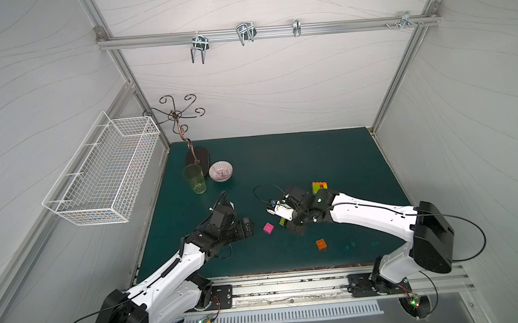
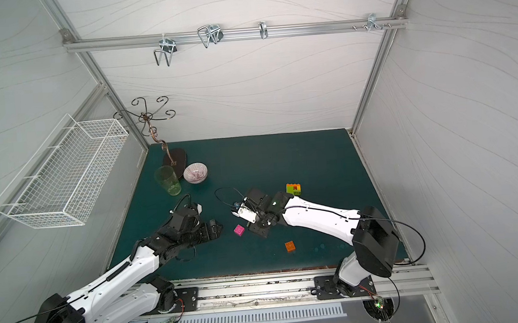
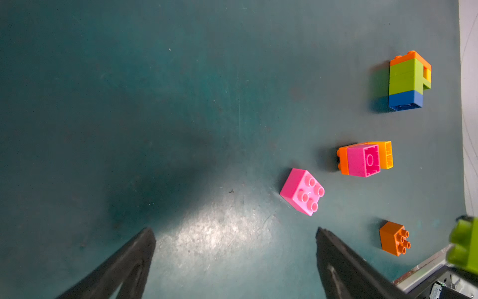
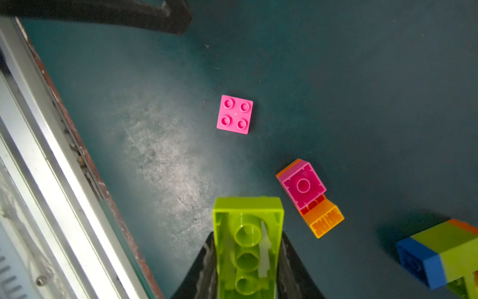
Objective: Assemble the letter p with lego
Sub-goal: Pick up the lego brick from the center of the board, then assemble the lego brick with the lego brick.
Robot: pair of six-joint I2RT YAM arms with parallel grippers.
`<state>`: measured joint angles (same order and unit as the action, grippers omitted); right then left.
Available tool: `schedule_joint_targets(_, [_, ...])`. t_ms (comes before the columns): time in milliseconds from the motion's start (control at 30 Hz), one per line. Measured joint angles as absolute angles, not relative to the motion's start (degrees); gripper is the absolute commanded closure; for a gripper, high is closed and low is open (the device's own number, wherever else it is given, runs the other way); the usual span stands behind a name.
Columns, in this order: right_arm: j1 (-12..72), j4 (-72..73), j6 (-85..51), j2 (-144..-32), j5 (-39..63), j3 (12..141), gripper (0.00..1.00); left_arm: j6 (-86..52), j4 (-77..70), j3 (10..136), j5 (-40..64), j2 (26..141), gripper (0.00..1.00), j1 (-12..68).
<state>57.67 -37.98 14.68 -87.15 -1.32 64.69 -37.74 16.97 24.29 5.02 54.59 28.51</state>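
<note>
On the green table mat [image 1: 313,152], the lego lay in several lots. A stacked piece [image 3: 407,81] of orange, lime and blue bricks stood apart from the rest. A joined magenta-and-orange pair [image 3: 364,159] was tipped on its side, its hollow base showing. A loose magenta brick [image 3: 302,191] sat studs up just beside that pair, and a loose orange brick [image 3: 394,238] lay nearer the front edge.

The right gripper [image 4: 248,261] pinched a lime oblong brick [image 4: 248,225] across its two long walls, hollow underside toward the wrist camera, apparently clear of the mat. The left gripper [image 3: 234,246] was empty, jaws spread wide over bare mat near the loose magenta brick.

Assessment: the bricks appeared light, rigid and not fragile. Their smooth moulded walls looked slippery, so a brick could twist under a skewed pinch. Hold was best taken square across opposite flat walls, low on the body. That would leave the studs and hollow base free for pressing onto the stacked piece.
</note>
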Motion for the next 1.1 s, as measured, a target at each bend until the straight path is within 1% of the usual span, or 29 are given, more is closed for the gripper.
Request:
schedule_joint_targets(167, [53.1, -41.7, 28.2, -88.6, 2.4, 67.7, 1.0, -37.7, 16.3, 24.3, 5.2, 55.2, 0.01, 28.5])
schedule_joint_targets(300, [49.1, -47.3, 39.7, -93.1, 5.8, 73.1, 1.0, -37.7, 15.1, 24.3, 5.8, 56.5, 0.01, 28.4])
schedule_joint_targets(467, [47.2, -51.2, 49.7, -99.2, 6.2, 76.1, 1.0, -37.7, 14.3, 24.3, 6.2, 58.1, 0.01, 28.0])
schedule_joint_targets(600, [47.1, -53.6, 54.7, -103.2, 6.4, 78.1, 1.0, -37.7, 13.2, 24.3, 6.3, 58.1, 0.01, 27.2])
schedule_joint_targets(767, [47.1, -54.0, 58.5, -104.9, 6.5, 79.7, 1.0, -37.7, 12.5, 24.3, 6.7, 58.1, 0.01, 25.8])
schedule_joint_targets(1100, [46.9, -54.1, 61.2, -108.8, 6.2, 81.8, 1.0, -37.7, 12.6, 23.7, 6.9, 56.3, 0.01, 23.6])
